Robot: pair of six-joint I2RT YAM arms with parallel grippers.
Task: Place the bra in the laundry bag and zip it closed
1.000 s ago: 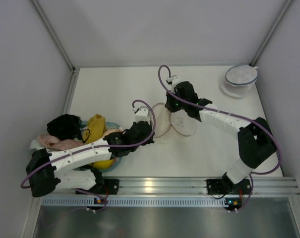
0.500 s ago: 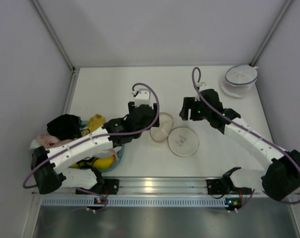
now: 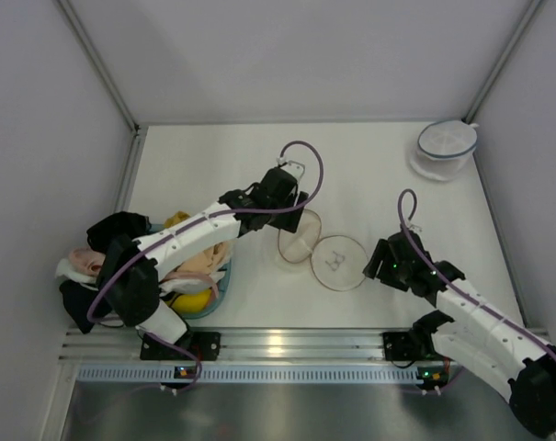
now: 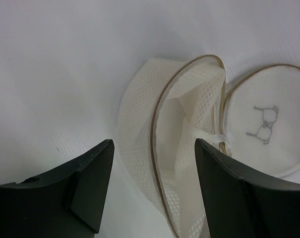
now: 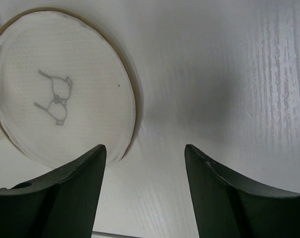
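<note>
Laundry bag (image 4: 136, 130) open, beneath left claw (image 4: 153, 144)

White arms (image 3: 187, 239), black joints (image 3: 276, 189) (purple cables (image 3: 321, 173) looped).

Top external camera is sitting high above and behind the arm bases, looking steeply down and taking in the whole table (image 3: 379, 184) from afar. Left wrist camera is looking down between the spread fingers of the left gripper (image 4: 152, 148), close over the laundry bag (image 4: 140, 124). Right wrist camera is hanging close over bare tabletop beside the lid (image 5: 60, 89). All three are sharing that lid; the wrist views are also overlapping at the bag's mesh body.
</note>
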